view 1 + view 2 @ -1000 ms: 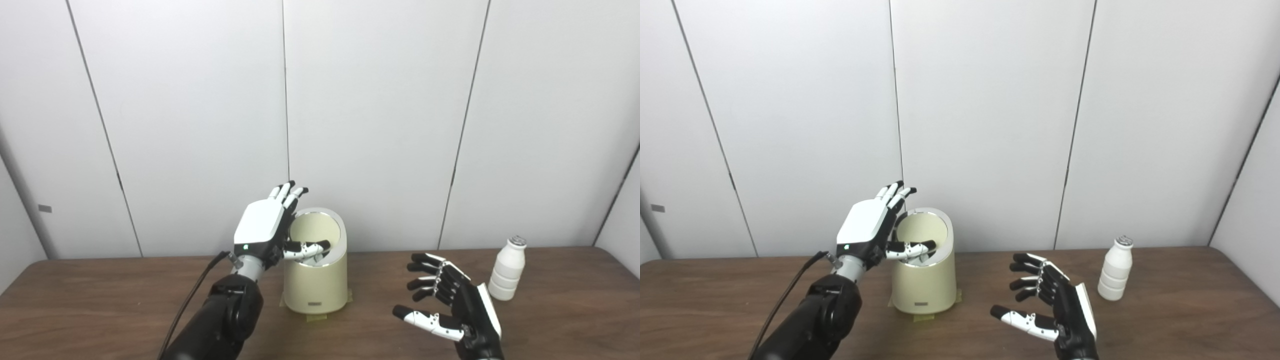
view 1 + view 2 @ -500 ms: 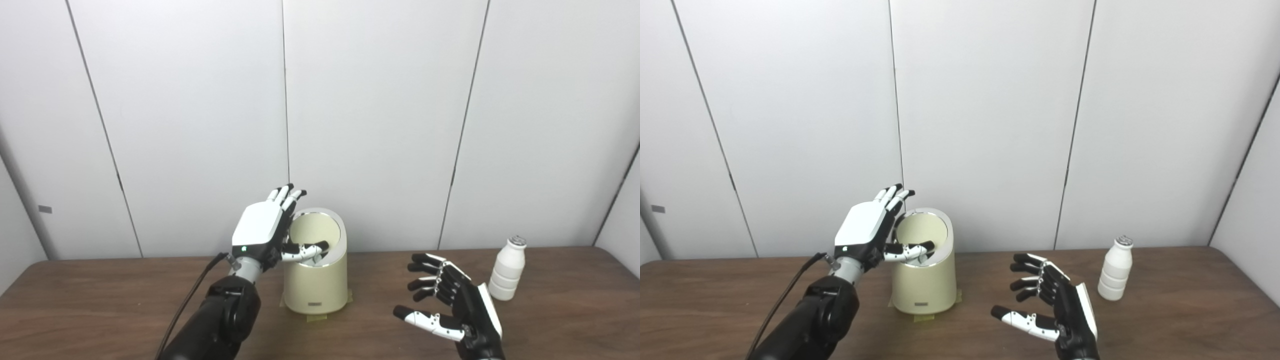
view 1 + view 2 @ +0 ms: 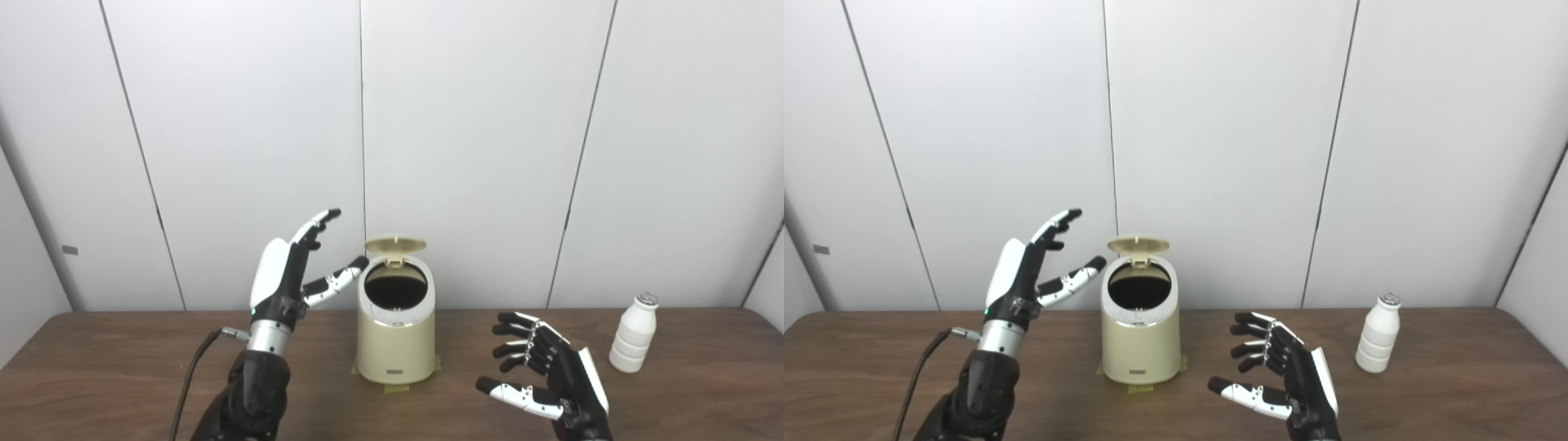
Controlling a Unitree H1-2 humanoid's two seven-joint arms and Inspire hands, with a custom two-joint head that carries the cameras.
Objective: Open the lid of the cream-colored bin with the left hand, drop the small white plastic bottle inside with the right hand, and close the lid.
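Observation:
The cream-colored bin [image 3: 395, 343] stands at the middle of the table, its lid [image 3: 395, 244] tipped up at the back and the dark opening showing. My left hand [image 3: 288, 274] is raised to the left of the bin, open, fingers spread and apart from it. My right hand [image 3: 547, 380] hovers low near the front edge, right of the bin, fingers curled with palm turned left. The small white plastic bottle [image 3: 633, 333] stands upright at the far right, beyond the right hand and untouched.
The brown wooden table [image 3: 122, 367] runs the full width, with white wall panels [image 3: 478, 135] close behind the bin. A black cable [image 3: 190, 373] trails from my left wrist. Tape [image 3: 395, 387] shows under the bin's base.
The lid has sprung up, exposing the bin's opening. My left hand has pulled off the lid to the left and turned edge-on. The camera has shifted slightly; the right hand barely moved.

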